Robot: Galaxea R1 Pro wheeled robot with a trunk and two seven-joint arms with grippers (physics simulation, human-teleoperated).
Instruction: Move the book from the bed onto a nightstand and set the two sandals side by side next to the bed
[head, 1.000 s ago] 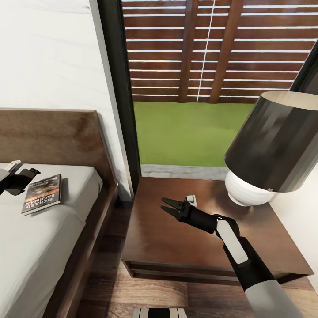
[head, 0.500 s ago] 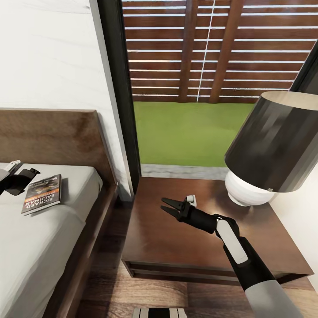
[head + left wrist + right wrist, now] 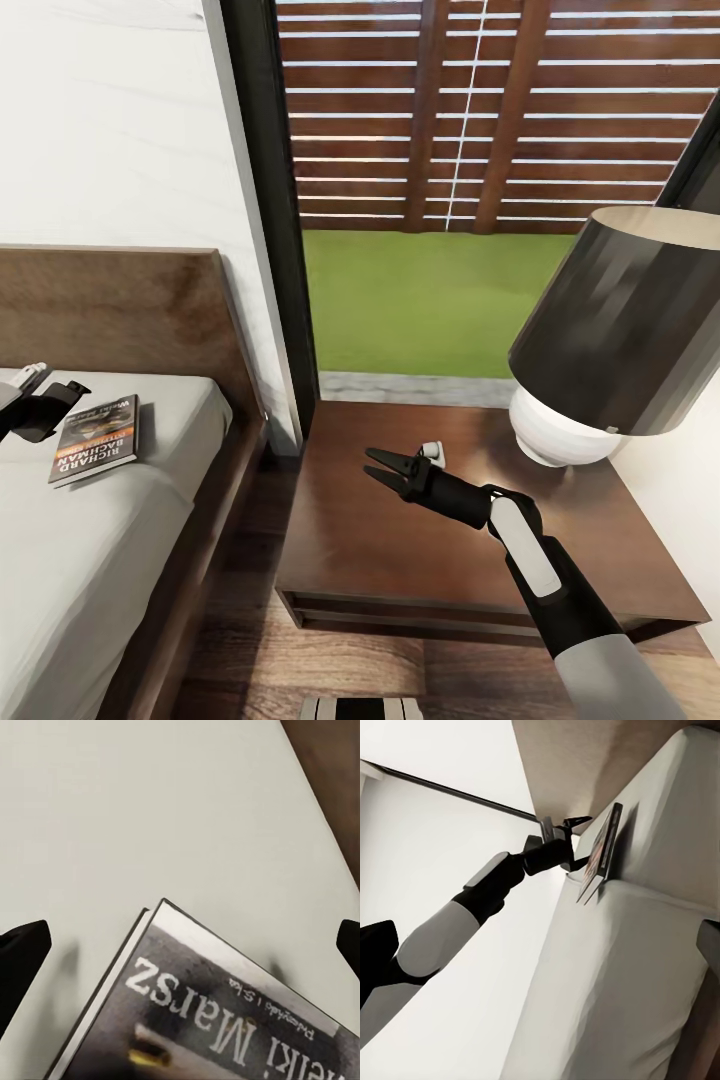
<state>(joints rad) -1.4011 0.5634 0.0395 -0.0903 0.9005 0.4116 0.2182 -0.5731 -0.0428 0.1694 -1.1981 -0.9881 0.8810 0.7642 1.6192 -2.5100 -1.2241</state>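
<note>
The book is lying flat on the bed near the headboard, and the left hand, spread wide just beside it, should be sliding lower around its edge, while the right hand is waiting spread above the nightstand.

the left gripper is cut off by the head view's edge beside the book; beneath it, the book's far end leaves the wrist view.
</note>
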